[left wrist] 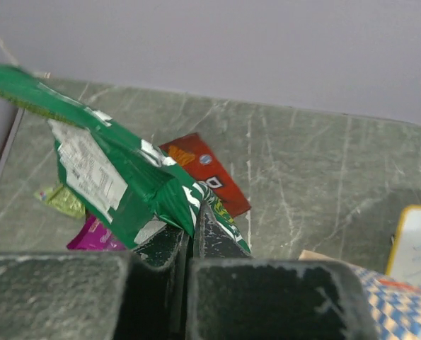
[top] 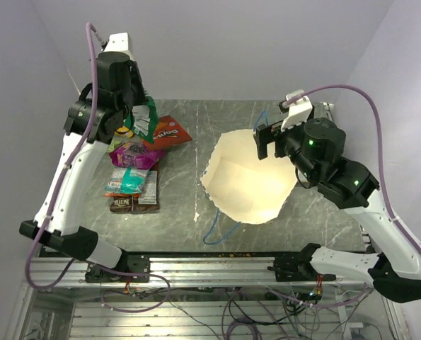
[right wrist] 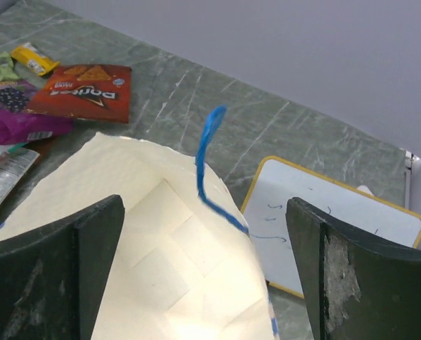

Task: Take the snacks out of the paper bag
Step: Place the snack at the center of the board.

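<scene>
My left gripper is shut on a green snack packet and holds it above the pile at the table's left. In the left wrist view the green packet hangs from my closed gripper. Below lie a red packet, a magenta packet, a teal packet and a dark brown packet. The cream paper bag sits at centre with its mouth open; no packet shows in the visible interior. My right gripper is open and empty over the bag's far right rim.
A small whiteboard with a yellow rim lies beyond the bag at the right. The bag's blue cord handles stick up at the far rim and lie on the table at the near side. Walls close in on both sides.
</scene>
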`<state>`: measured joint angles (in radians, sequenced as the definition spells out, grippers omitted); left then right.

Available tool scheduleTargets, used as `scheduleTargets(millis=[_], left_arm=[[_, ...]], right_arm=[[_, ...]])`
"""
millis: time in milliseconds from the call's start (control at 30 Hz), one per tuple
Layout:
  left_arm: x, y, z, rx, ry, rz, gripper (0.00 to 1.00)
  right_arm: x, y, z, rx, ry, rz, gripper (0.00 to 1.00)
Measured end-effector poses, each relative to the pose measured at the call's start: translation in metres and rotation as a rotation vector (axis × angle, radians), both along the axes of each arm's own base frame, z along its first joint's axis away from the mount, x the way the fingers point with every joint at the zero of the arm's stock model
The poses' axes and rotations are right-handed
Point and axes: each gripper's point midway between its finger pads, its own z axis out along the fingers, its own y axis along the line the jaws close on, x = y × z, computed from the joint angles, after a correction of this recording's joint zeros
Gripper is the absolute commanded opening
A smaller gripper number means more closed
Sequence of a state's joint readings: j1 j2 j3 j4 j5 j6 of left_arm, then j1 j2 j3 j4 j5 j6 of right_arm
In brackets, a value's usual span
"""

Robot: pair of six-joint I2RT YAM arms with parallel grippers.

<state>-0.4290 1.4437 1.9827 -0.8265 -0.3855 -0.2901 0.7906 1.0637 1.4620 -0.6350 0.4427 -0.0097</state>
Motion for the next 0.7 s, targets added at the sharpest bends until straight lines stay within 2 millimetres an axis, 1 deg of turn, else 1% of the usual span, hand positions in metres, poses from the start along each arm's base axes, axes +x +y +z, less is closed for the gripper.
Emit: scheduleTargets(millis=[67, 200, 400, 467, 567, 633, 700], left_arm=[[0.019, 0.014, -0.021, -0.053, 0.044, 0.057, 0.07], [0.051, 0.040, -0.057, -0.203, 0.090, 0.151, 0.07], [0.082, 0.065, -0.094, -0.391, 0.091, 0.265, 0.07], [0.087, 0.071, -0.109, -0.439, 0.085, 0.292, 0.07], [0.083, 0.080, -0.147, -0.511, 0.110, 0.318, 0.07], [0.073, 0.088, -0.177, -0.553, 0.144, 0.343, 0.07], [0.060, 0.092, -0.199, -0.583, 0.171, 0.367, 0.08]], right_arm=[[-0.004, -0.002, 0.007, 0.014, -0.011, 0.008, 1.00], [-0.013, -0.011, 0.024, 0.057, -0.037, 0.007, 1.00], [-0.027, -0.027, 0.053, 0.167, -0.079, -0.026, 1.00], [-0.029, -0.032, 0.060, 0.217, -0.083, -0.052, 1.00], [-0.032, -0.036, 0.073, 0.293, -0.089, -0.074, 1.00], [-0.035, -0.036, 0.081, 0.326, -0.096, -0.070, 1.00], [-0.037, -0.036, 0.088, 0.349, -0.106, -0.061, 1.00]])
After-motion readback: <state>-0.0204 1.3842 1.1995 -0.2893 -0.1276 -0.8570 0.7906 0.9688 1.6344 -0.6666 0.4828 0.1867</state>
